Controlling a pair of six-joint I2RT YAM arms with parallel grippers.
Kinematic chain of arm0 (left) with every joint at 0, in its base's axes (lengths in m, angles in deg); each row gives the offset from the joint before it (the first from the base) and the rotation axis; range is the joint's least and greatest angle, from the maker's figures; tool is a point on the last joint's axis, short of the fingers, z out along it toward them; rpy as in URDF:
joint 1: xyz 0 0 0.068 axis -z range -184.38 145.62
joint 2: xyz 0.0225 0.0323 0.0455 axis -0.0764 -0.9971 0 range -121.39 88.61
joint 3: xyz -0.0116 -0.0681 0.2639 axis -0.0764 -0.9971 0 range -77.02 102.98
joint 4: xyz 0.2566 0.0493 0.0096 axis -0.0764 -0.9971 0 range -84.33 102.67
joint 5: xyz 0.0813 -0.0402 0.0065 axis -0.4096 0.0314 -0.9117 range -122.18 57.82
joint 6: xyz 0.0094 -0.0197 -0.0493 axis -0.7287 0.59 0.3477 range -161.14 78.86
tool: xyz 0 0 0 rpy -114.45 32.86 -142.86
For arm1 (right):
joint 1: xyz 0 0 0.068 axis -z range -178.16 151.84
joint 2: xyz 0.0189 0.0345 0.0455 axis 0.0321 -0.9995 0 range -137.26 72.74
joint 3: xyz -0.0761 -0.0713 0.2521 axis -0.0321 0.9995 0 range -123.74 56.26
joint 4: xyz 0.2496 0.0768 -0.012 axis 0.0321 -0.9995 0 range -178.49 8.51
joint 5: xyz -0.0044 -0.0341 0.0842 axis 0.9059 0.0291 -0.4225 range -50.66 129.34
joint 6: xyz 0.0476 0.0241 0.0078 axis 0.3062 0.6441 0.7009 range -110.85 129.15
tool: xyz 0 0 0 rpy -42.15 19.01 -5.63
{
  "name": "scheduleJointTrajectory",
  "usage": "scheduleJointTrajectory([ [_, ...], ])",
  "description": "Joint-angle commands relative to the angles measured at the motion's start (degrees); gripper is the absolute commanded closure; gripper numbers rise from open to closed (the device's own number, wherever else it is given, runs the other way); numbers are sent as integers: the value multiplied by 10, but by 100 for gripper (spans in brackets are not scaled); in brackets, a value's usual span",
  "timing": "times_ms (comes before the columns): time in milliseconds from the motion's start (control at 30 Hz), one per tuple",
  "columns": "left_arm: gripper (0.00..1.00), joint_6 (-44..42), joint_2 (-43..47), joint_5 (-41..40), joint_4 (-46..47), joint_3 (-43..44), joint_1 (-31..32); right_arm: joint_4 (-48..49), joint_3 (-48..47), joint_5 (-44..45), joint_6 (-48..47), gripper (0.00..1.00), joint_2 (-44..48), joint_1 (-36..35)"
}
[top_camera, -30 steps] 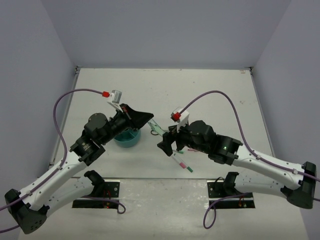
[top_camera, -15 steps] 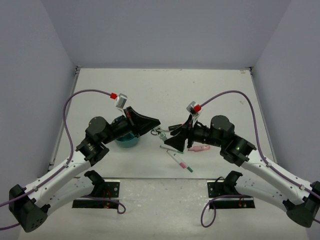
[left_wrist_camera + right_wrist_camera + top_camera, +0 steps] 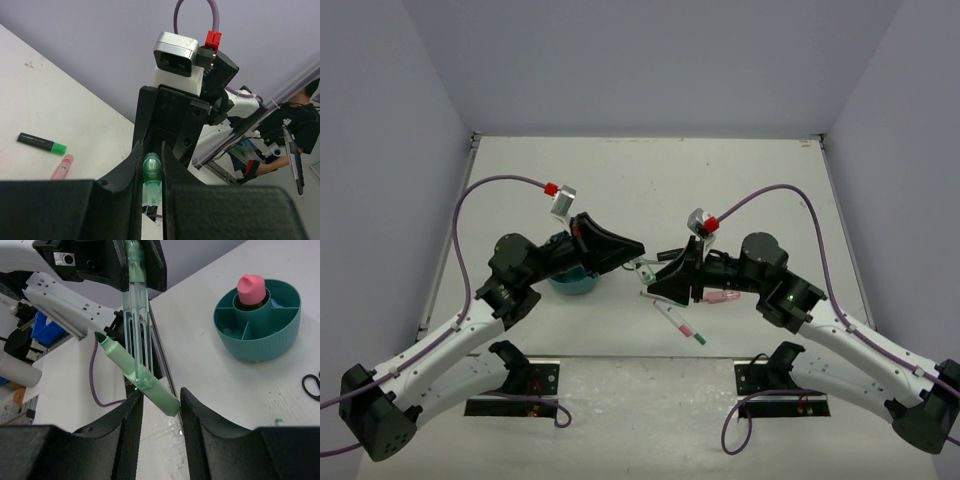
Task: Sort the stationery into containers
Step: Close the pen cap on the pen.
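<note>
Right gripper (image 3: 647, 283) swung up to left gripper (image 3: 640, 248), right of organizer (image 3: 570, 284), jaws narrowing round green pen (image 3: 155, 390); pinch unconfirmed. Left gripper pinches clear green piece (image 3: 151, 169). Handover likely.

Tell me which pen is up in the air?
The light-green pen with the bare tip: it is up inside the right end effector, against the clear cap that the left end effector holds. The other pens lie on the table.
</note>
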Motion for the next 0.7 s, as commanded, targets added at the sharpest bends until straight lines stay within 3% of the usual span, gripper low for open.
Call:
scheduleJointTrajectory([
  [0,100,18,-7,39,44,17,-1,50,-11,-18,-13,75,-3,0],
  [33,100,14,-7,38,40,17,-1,51,-12,-18,-11,89,-3,1],
  [67,100,9,-6,35,38,18,-1,51,-13,-19,-10,95,-3,1],
  [133,100,-6,-1,27,27,18,-1,51,-14,-20,-2,100,-3,1],
  [667,100,-26,-18,37,58,-16,-1,115,-29,-22,68,100,11,1],
])
